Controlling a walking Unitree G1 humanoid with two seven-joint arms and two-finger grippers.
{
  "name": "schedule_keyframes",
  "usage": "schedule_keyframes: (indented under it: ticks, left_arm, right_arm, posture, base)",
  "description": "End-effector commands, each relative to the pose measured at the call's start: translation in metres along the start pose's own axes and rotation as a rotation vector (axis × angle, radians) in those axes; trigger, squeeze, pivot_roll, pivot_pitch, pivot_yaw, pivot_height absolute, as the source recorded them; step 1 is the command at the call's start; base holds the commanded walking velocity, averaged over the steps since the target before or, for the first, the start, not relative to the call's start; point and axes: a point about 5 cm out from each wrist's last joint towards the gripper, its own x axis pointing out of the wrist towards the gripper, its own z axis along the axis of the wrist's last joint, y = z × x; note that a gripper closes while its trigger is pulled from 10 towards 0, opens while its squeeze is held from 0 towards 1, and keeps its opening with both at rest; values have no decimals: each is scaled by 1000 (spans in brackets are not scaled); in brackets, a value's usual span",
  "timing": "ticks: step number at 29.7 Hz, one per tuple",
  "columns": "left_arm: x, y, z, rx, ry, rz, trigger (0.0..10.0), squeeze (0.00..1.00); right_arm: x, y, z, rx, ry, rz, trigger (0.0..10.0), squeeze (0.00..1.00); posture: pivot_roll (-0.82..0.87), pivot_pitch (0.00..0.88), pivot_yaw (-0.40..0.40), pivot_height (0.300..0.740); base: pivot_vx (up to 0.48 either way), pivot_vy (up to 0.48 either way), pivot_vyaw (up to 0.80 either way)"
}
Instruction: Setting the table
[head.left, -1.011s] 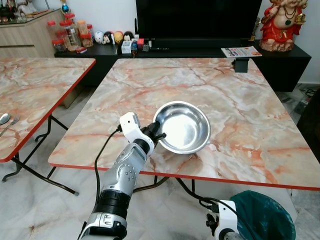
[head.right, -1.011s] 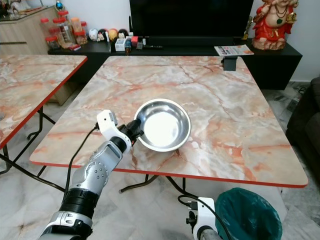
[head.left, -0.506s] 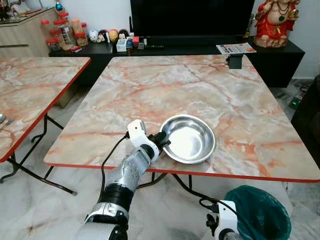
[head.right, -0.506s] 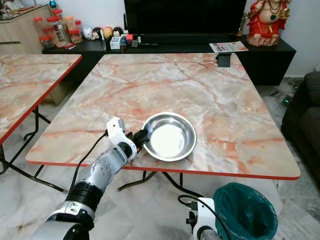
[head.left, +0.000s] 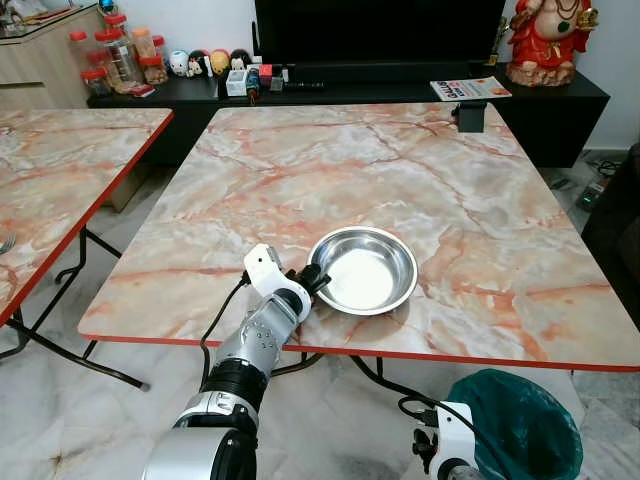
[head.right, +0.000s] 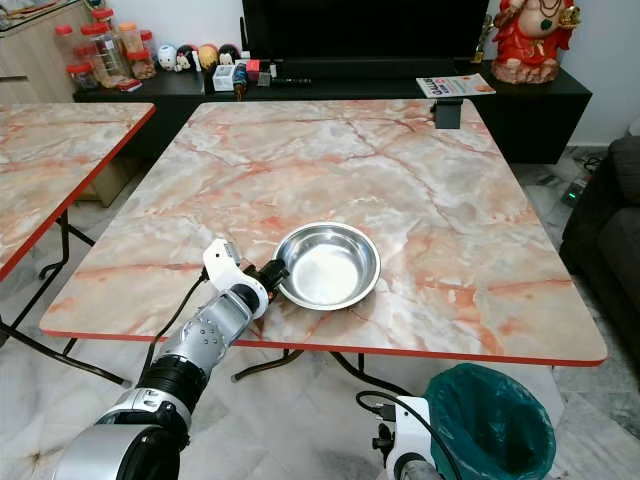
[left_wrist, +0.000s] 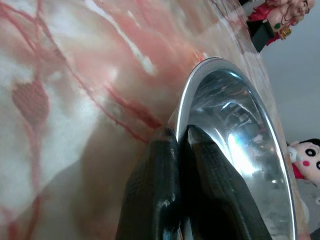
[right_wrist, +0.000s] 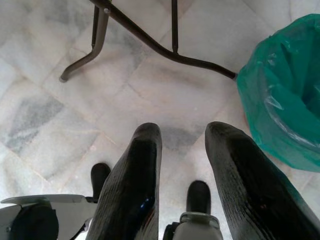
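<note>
Now, left gripper (head.left: 318, 279) clamped on steel bowl (head.left: 364, 271) rim atop marble table (head.left: 420, 180); right gripper (right_wrist: 182, 165) parted, idle.

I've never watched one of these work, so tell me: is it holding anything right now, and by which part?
Yes. The left gripper pinches the steel bowl by its near rim, jaws shut on the edge. The right gripper hangs open over the floor, holding nothing.

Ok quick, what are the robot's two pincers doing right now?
Left pincer: closed on the rim of the metal bowl on the table.
Right pincer: open, holding nothing, hanging over the floor.
</note>
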Motion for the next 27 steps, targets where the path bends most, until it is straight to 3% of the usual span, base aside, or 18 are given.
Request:
schedule_keyframes:
  ticks: [1, 4, 5, 6, 7, 14, 15, 16, 22, 25, 27]
  left_arm:
    - [12, -86, -13, -3, 26, -199, 10000, 0]
    - [12, -86, -13, -2, 30, -197, 10000, 0]
    - [12, -88, -16, 2, 50, -208, 10000, 682]
    - [12, -88, -16, 2, 50, -208, 10000, 682]
    - [12, -89, -17, 3, 56, -212, 10000, 1000]
    - [12, -90, -14, 27, 54, -217, 10000, 1000]
    - [12, -90, -13, 29, 53, -217, 10000, 875]
    - [12, -90, -12, 29, 51, -218, 10000, 0]
    - [9, -86, -7, 49, 24, -199, 10000, 0]
    - [-3, -78, 17, 229, -146, -221, 10000, 0]
    - [-13, -73, 32, 435, -277, -209, 10000, 0]
  right_arm:
    - [-1, 2, -2, 13, 2, 0, 10000, 0]
    - [-1, 2, -2, 14, 2, -1, 10000, 0]
    - [-1, 1, -2, 15, 2, -2, 10000, 0]
    - [-1, 1, -2, 15, 2, -2, 10000, 0]
    - [-1, 1, -2, 15, 2, -3, 10000, 0]
    - [0, 2, -1, 12, -2, 1, 10000, 0]
    - [0, 2, -1, 12, -1, 1, 10000, 0]
    - [0, 2, -1, 12, -2, 2, 10000, 0]
    - [0, 3, -1, 14, -3, 0, 10000, 0]
    - [0, 2, -1, 14, -2, 1, 10000, 0]
    - [0, 2, -1, 12, -2, 3, 10000, 0]
  posture:
    - [-15, 8, 74, 740]
    - [-15, 8, 74, 740]
    - [-16, 7, 75, 740]
    - [-16, 7, 75, 740]
    - [-16, 7, 75, 740]
    - [-5, 7, 70, 740]
    - [-5, 7, 70, 740]
    - [-5, 7, 70, 740]
    - [-3, 1, 71, 740]
    - [6, 0, 66, 740]
    - [18, 0, 61, 740]
  base:
    - [0, 0, 0]
    - [0, 0, 0]
    - [0, 0, 0]
    - [0, 0, 0]
    - [0, 0, 0]
    - [0, 0, 0]
    - [0, 0, 0]
    - [0, 0, 0]
    - [0, 0, 0]
    - [0, 0, 0]
    - [0, 0, 0]
